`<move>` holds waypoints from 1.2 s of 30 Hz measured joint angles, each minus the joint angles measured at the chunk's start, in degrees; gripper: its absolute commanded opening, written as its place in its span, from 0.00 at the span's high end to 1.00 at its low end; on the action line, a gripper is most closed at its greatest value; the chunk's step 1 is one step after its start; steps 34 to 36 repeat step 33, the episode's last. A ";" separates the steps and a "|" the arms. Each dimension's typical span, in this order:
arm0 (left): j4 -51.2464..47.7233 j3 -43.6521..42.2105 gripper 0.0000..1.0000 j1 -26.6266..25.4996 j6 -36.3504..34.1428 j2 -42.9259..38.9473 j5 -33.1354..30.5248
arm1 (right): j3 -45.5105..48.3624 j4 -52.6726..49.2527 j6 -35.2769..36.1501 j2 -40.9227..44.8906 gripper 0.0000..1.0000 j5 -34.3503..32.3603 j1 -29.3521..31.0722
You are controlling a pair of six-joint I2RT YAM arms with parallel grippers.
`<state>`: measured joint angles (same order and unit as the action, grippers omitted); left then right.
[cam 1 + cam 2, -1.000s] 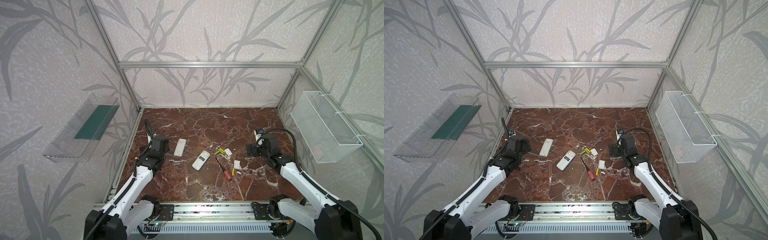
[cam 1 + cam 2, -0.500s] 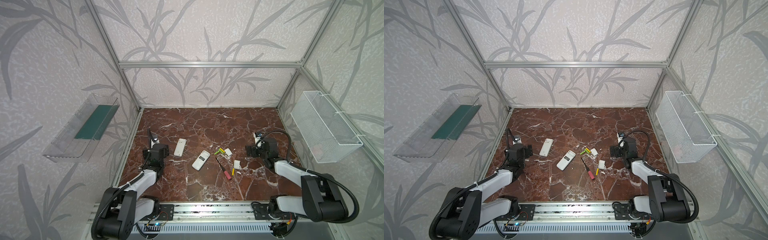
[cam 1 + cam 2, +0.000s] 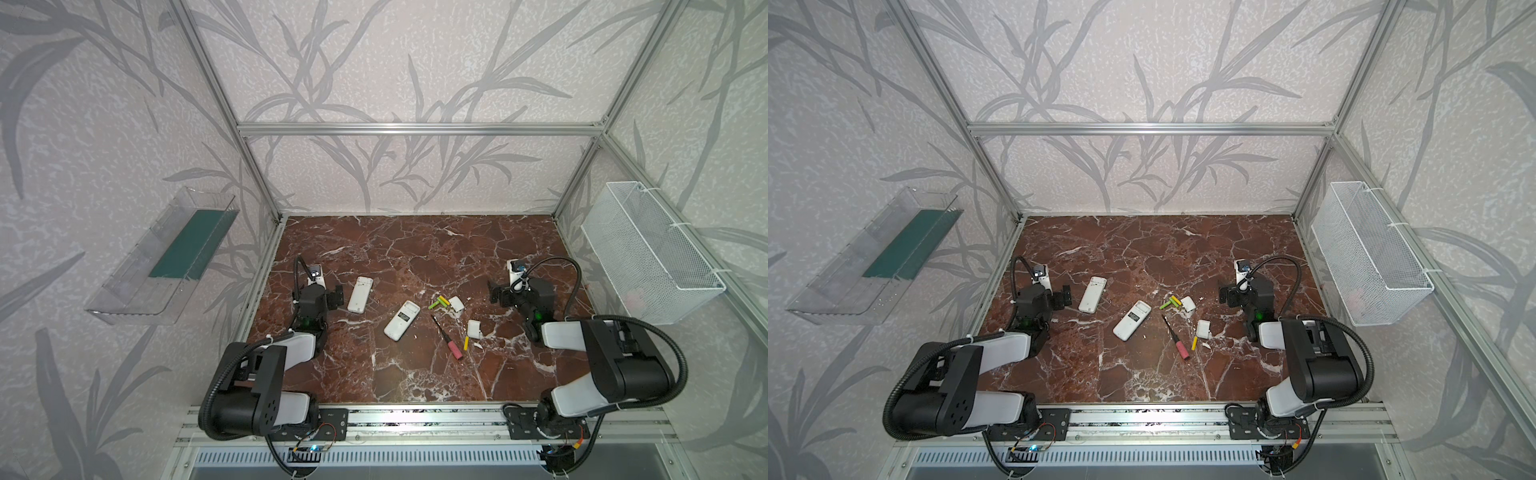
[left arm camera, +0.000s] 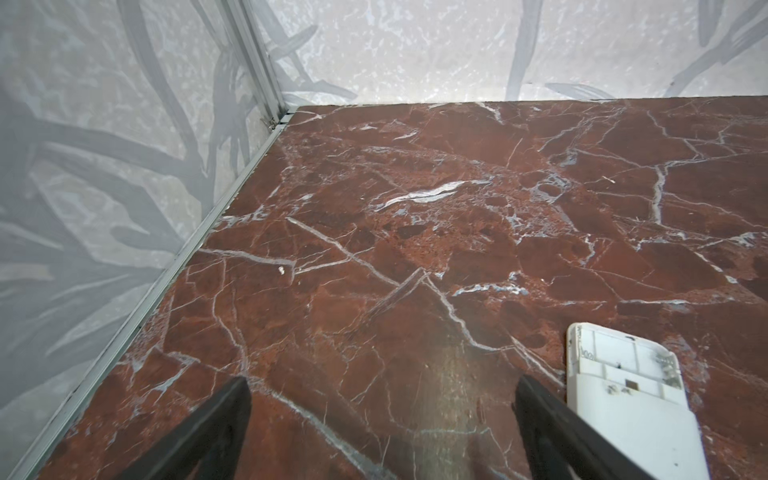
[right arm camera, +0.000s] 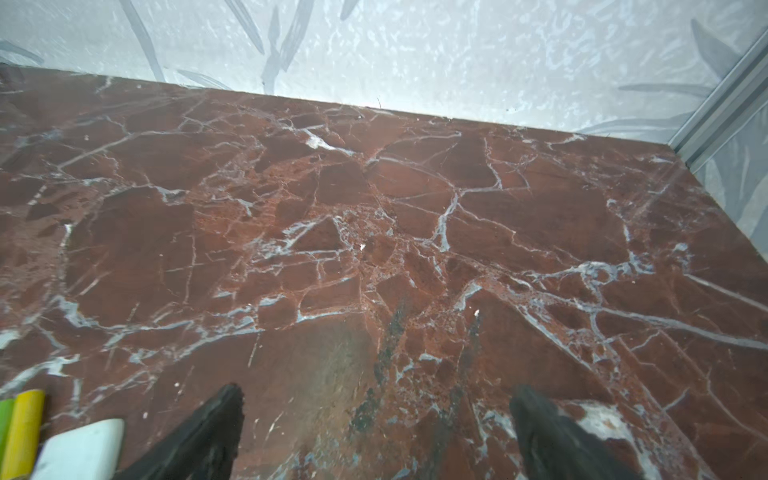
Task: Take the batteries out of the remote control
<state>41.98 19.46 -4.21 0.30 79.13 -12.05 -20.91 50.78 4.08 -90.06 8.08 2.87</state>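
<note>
Arms (image 3: 291, 349) newly folded back; left end effector (image 4: 382, 382) and right end effector (image 5: 378, 390) spread, empty, bare marble (image 4: 415, 208) ahead to walls (image 4: 415, 41).

- This is a robot test cell in a lab, not a lived-in room: aluminium frame bars (image 3: 415, 129) box in a booth and hold flat wall panels (image 3: 395, 62) printed with grey leaves.
- A marble-patterned tabletop (image 3: 415, 249) fills the booth's floor and is edged with metal strips.
- At 6 o'clock a slotted mounting rail (image 3: 415, 417) carries the left arm (image 3: 266, 374) and the right arm (image 3: 615, 365), with exposed cables.
- Fixtures hang on the walls: a clear plastic shelf (image 3: 137, 291) at 9 o'clock and a white wire basket (image 3: 648, 257) at 3 o'clock.
</note>
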 measured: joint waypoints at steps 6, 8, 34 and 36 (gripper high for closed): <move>8.50 0.20 0.01 0.46 -1.16 5.66 1.40 | 2.16 4.44 -0.15 -0.72 0.01 0.09 -0.15; 11.93 -0.09 0.00 0.85 -1.25 8.81 1.36 | 1.90 5.14 -0.15 -0.72 0.01 0.15 -0.15; 12.48 1.09 0.00 3.58 1.27 11.02 -1.75 | 0.70 5.01 -0.59 -0.72 0.01 -0.09 -0.07; 12.48 1.09 0.00 3.58 1.27 11.02 -1.75 | 0.70 5.01 -0.59 -0.72 0.01 -0.09 -0.07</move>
